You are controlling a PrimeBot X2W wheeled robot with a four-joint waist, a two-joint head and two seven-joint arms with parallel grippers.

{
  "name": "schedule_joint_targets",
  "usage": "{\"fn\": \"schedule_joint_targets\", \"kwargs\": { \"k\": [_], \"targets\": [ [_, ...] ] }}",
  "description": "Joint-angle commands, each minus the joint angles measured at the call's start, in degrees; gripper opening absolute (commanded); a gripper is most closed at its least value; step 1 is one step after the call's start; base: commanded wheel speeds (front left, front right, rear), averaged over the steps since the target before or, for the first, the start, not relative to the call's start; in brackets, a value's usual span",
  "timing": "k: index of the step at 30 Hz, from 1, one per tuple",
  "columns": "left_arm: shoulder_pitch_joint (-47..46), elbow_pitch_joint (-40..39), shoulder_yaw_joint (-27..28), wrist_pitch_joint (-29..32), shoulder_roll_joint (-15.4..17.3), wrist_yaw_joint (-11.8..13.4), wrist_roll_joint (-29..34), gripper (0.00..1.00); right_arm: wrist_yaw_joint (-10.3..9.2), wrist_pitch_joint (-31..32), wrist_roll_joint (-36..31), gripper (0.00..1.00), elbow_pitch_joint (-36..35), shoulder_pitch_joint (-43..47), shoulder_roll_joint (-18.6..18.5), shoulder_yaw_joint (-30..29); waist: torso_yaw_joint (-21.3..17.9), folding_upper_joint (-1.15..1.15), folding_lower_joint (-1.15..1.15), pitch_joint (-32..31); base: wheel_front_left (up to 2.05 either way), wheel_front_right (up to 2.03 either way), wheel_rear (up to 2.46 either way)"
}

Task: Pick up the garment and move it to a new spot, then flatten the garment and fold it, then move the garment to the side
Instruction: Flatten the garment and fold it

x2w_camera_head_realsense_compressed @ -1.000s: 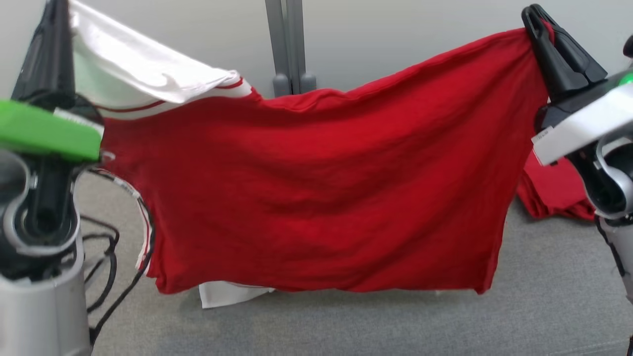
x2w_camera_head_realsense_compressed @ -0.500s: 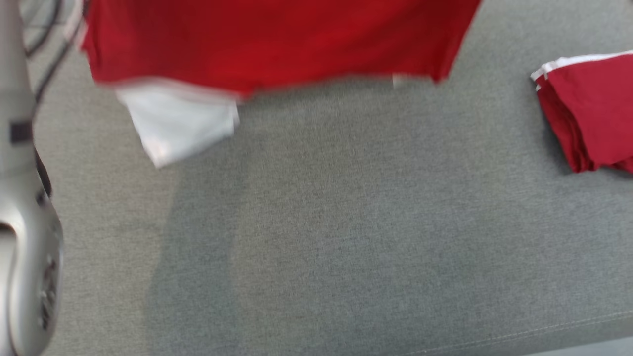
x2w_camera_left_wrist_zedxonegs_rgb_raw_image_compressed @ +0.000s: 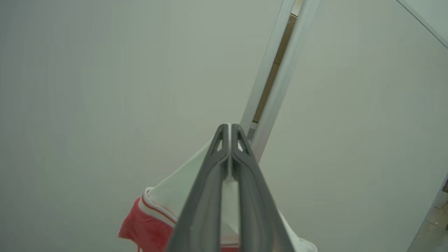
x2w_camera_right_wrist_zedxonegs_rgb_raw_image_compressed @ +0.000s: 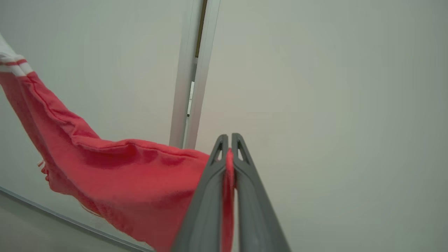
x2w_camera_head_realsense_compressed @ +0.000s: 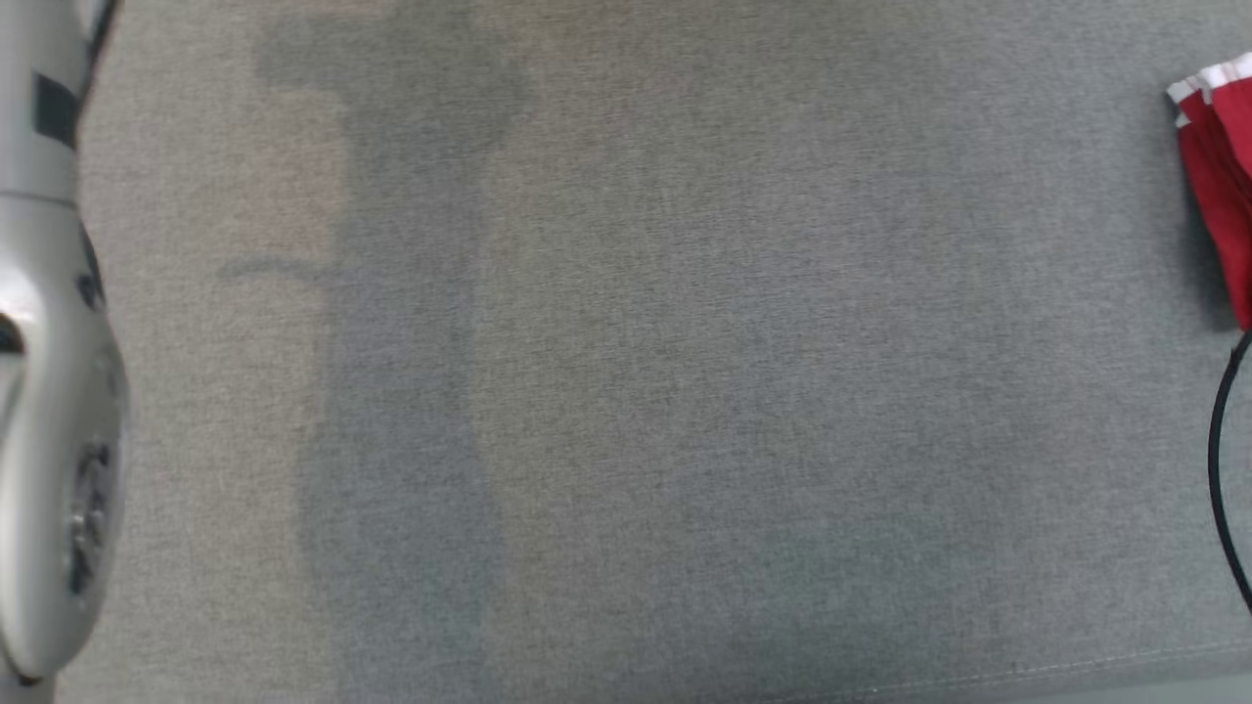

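Note:
The garment (x2w_camera_right_wrist_zedxonegs_rgb_raw_image_compressed: 122,175) is a red shirt with white, red-striped sleeves, held up in the air in front of a pale wall. In the right wrist view my right gripper (x2w_camera_right_wrist_zedxonegs_rgb_raw_image_compressed: 230,138) is shut on a red edge of it, and the cloth sags away to the left. In the left wrist view my left gripper (x2w_camera_left_wrist_zedxonegs_rgb_raw_image_compressed: 230,127) is shut on the white sleeve part of the garment (x2w_camera_left_wrist_zedxonegs_rgb_raw_image_compressed: 175,192), with red cloth hanging below.
The head view looks down on a grey fabric surface (x2w_camera_head_realsense_compressed: 685,342). A folded stack of red clothes (x2w_camera_head_realsense_compressed: 1223,176) lies at its right edge, above a black cable (x2w_camera_head_realsense_compressed: 1223,440). My pale left arm (x2w_camera_head_realsense_compressed: 49,391) runs down the left edge. A metal post (x2w_camera_right_wrist_zedxonegs_rgb_raw_image_compressed: 192,70) stands against the wall.
The head camera has tilted down, so the hanging garment and both grippers have slid out of the top of its picture. Both grips stay as they were.

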Motion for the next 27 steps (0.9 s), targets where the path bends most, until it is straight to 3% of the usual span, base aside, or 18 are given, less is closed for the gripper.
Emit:
{"fn": "schedule_joint_targets", "kwargs": {
  "k": [1, 6, 11, 16, 27],
  "targets": [
    [3.3, 1.5, -0.8, -0.8, -0.4, -0.8, 0.9, 0.0, -0.01, -0.1, -0.6, 0.0, -0.5, 2.8, -0.3, -0.4, 1.5, 0.0, -0.01, 0.2, 0.0, 0.0, 0.0],
    [11.9, 4.5, -1.4, -2.0, -0.6, -2.3, 0.0, 0.0, -0.02, -0.1, 0.0, 0.0, -1.2, 12.5, -0.2, -1.0, 2.4, 0.0, -0.01, -1.6, 0.0, 0.0, 0.0],
    [23.7, 6.4, -3.1, -2.4, 1.4, -2.9, 0.6, 0.0, -0.02, -0.2, 2.0, 0.0, -2.0, 22.7, 0.3, -0.8, 3.0, 0.0, -0.01, -6.0, 0.0, 0.0, 0.0],
    [36.5, 3.7, -6.7, -1.7, 2.8, -2.9, -2.5, 0.0, -0.02, -0.2, 5.6, 0.0, -3.0, 31.9, -0.2, 1.9, 3.4, 0.0, -0.01, -11.6, 0.0, 0.0, 0.0],
    [59.3, -9.9, -12.6, 5.1, 12.2, -2.8, -14.8, 0.0, -0.02, -0.2, 14.9, 0.0, -5.1, 44.6, -2.8, 13.3, 4.8, 0.0, -0.01, -22.5, 0.0, 0.0, 0.0]
  ]
}}
